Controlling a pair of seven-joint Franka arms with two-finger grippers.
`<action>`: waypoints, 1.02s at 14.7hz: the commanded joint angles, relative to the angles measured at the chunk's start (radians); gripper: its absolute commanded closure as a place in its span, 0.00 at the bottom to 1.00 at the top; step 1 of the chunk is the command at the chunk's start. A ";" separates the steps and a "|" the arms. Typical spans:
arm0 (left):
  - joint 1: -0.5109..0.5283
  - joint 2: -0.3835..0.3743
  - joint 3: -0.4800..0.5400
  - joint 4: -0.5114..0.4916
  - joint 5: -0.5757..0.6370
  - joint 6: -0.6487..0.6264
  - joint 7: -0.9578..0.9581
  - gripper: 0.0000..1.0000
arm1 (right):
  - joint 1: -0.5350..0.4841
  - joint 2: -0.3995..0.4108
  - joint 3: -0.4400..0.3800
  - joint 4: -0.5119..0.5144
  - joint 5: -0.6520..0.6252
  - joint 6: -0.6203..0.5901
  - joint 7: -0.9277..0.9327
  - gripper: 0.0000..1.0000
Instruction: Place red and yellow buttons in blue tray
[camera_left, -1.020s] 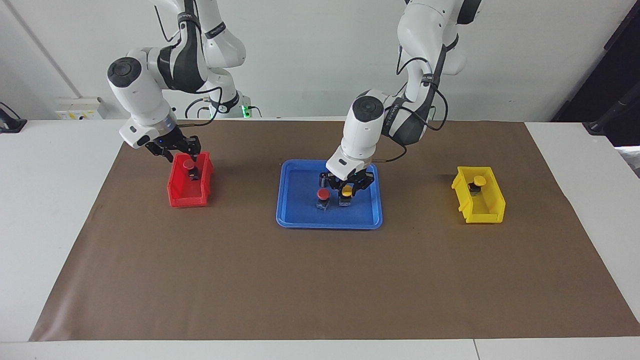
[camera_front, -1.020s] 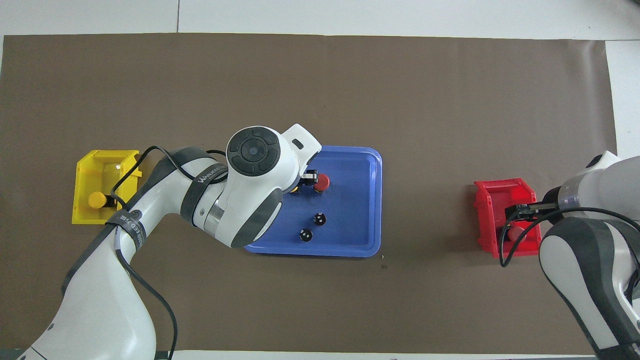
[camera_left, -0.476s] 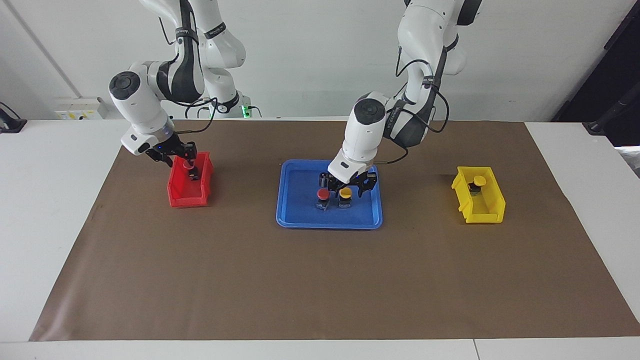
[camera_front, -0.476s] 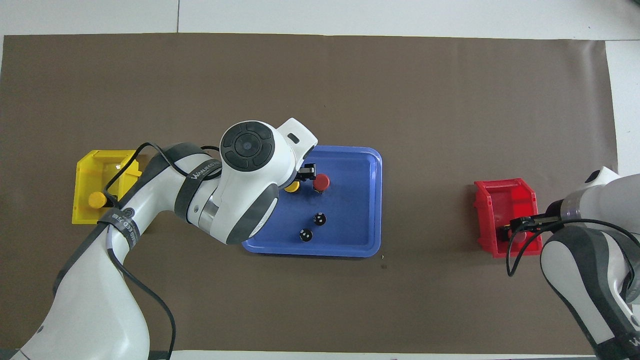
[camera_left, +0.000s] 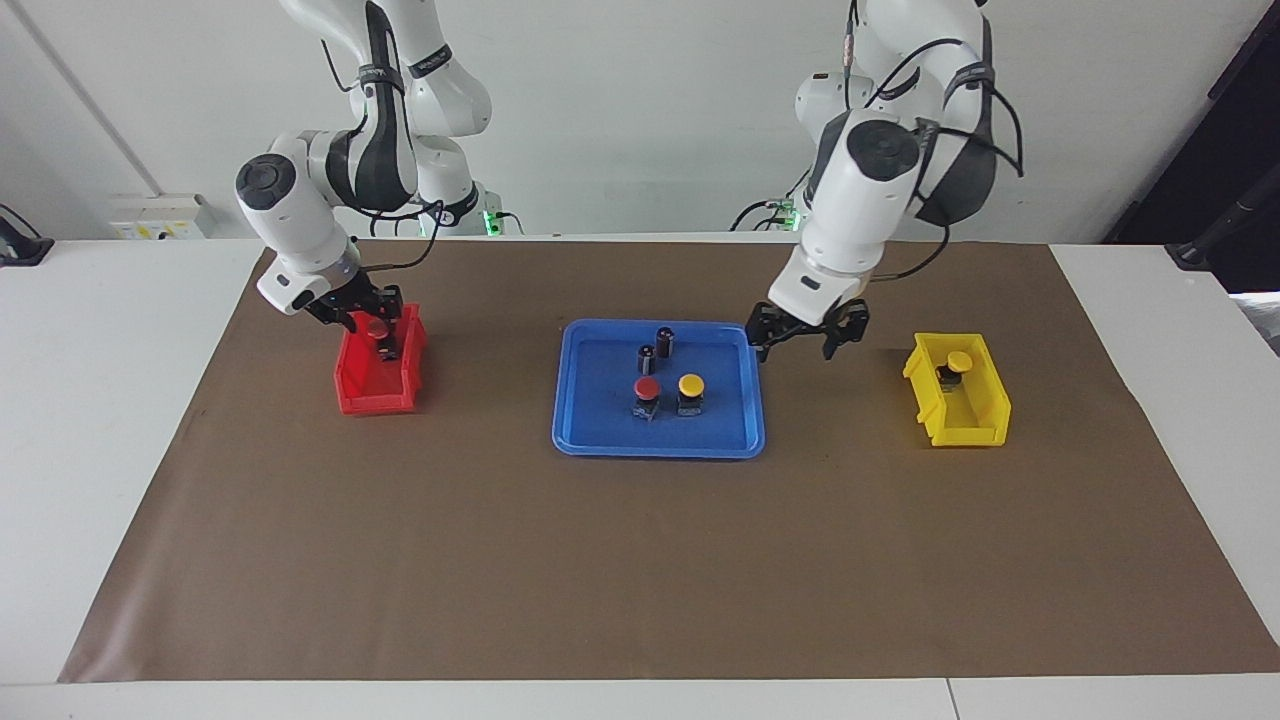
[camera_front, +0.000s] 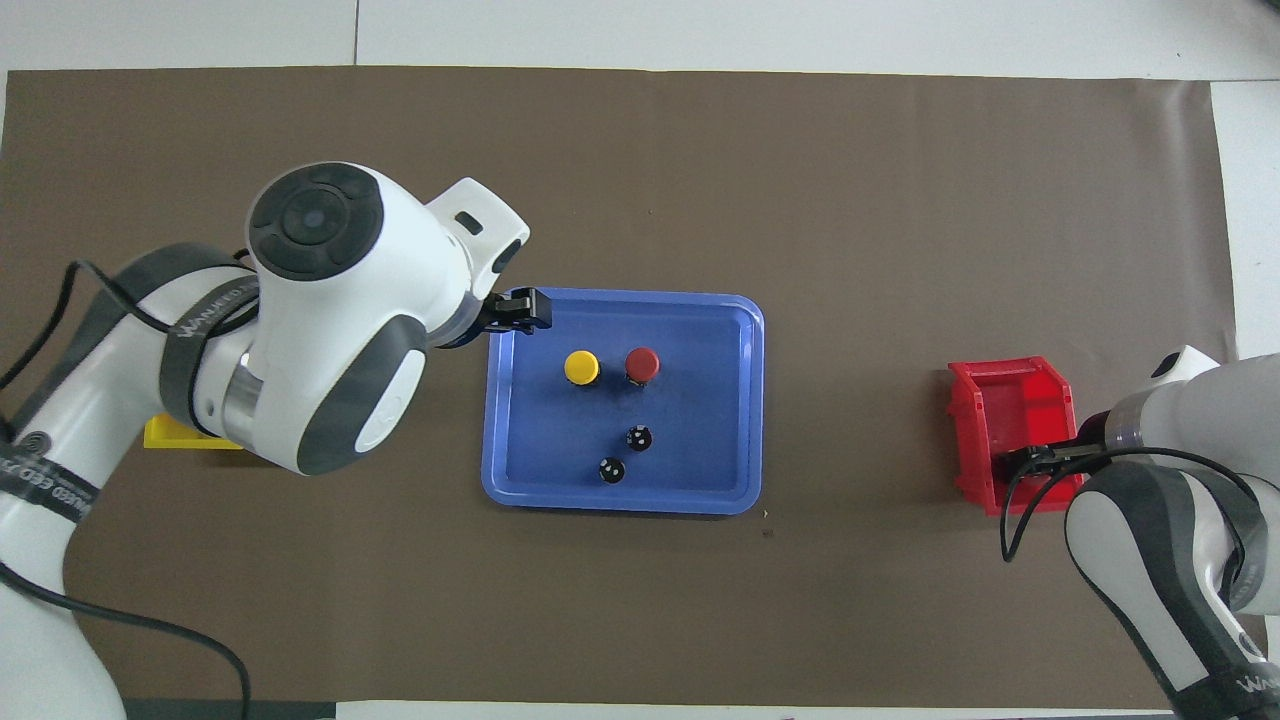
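The blue tray (camera_left: 580, 440) (camera_front: 745, 400) lies mid-table. In it a red button (camera_left: 647, 389) (camera_front: 641, 363) and a yellow button (camera_left: 690, 385) (camera_front: 581, 367) stand side by side. My left gripper (camera_left: 808, 342) (camera_front: 522, 309) is open and empty, up over the tray's rim at the left arm's end. A second yellow button (camera_left: 959, 362) stands in the yellow bin (camera_left: 965, 425). My right gripper (camera_left: 366, 318) is down in the red bin (camera_left: 365, 390) (camera_front: 1005, 395), around a second red button (camera_left: 377, 327).
Two dark capless cylinders (camera_left: 665, 340) (camera_front: 639, 437) stand in the tray, nearer to the robots than the buttons. The yellow bin (camera_front: 185, 436) is mostly hidden under my left arm in the overhead view. A brown mat (camera_left: 640, 560) covers the table.
My left gripper let go of the yellow button in the tray, rose and moved toward the yellow bin. My right arm shifted a little over the red bin; its red button stayed put.
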 joint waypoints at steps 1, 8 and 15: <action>0.114 -0.082 -0.006 -0.001 0.004 -0.088 0.178 0.00 | -0.004 -0.032 0.004 -0.034 0.009 0.023 -0.024 0.37; 0.286 -0.096 -0.006 0.157 0.004 -0.275 0.397 0.00 | -0.001 -0.033 0.004 -0.055 0.009 0.050 -0.035 0.54; 0.320 -0.107 -0.004 0.155 0.001 -0.281 0.430 0.00 | 0.042 0.032 0.015 0.168 0.007 -0.121 -0.030 0.86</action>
